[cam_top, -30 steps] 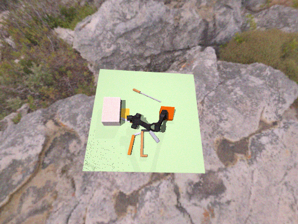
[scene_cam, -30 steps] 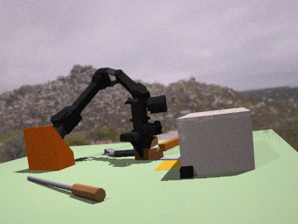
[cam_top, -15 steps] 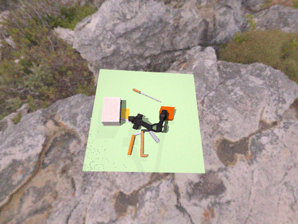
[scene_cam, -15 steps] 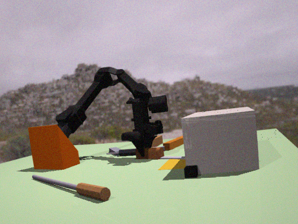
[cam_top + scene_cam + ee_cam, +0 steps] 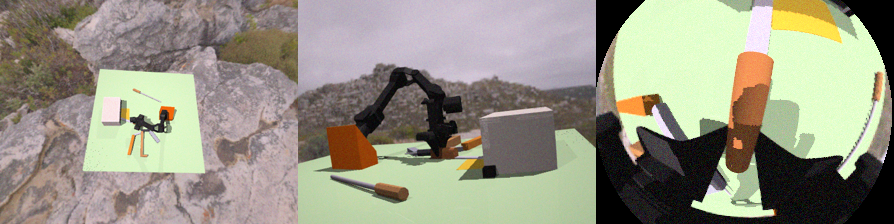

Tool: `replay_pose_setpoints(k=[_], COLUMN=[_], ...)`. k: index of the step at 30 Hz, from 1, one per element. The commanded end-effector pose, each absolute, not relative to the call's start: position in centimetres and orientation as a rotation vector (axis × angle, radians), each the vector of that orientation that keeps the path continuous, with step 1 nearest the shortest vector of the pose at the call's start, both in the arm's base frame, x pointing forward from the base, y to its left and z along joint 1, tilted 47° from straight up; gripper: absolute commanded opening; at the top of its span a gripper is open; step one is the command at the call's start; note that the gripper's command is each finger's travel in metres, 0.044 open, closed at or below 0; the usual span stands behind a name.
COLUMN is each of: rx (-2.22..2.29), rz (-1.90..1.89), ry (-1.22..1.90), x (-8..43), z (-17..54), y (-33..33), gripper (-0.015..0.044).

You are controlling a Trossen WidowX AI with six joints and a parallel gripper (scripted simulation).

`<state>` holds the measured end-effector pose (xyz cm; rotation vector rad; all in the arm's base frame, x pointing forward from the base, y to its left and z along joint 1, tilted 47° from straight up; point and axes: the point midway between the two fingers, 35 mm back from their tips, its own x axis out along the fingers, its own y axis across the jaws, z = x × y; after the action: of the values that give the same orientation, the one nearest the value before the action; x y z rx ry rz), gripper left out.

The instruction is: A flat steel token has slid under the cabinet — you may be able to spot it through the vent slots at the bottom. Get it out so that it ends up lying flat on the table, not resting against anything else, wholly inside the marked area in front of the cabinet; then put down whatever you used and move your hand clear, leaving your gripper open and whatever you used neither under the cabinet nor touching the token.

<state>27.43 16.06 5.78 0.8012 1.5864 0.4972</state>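
The pinkish-white cabinet (image 5: 111, 111) (image 5: 519, 144) stands at one side of the table. The yellow marked area (image 5: 125, 114) (image 5: 470, 165) (image 5: 806, 22) lies in front of it. My gripper (image 5: 437, 154) (image 5: 743, 131) is shut on the brown-orange handle (image 5: 451, 153) (image 5: 753, 75) of a tool, low over the table. The tool's flat pale blade (image 5: 125, 119) (image 5: 467, 157) (image 5: 759, 27) runs along one side of the marked area toward the cabinet's front; its far end is hidden. The steel token is not visible in any view.
A thin rod tool with a brown handle (image 5: 136, 90) (image 5: 390, 192) (image 5: 878, 87) lies apart. An orange-handled tool (image 5: 131, 144), an L-shaped orange stick (image 5: 142, 144) and a pale flat piece (image 5: 154, 136) lie beside the arm. An orange block (image 5: 171, 110) (image 5: 344, 148) stands by the arm's base.
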Motion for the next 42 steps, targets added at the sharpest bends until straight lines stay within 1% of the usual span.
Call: replay_pose_setpoints(k=[1,42], rx=[0.804,0.805], rz=[0.493,0.493], ry=[1.592,1.594], x=[26.7,22.2], z=[5.8,6.9], y=[16.2,17.0], gripper=[0.0000,0.0000])
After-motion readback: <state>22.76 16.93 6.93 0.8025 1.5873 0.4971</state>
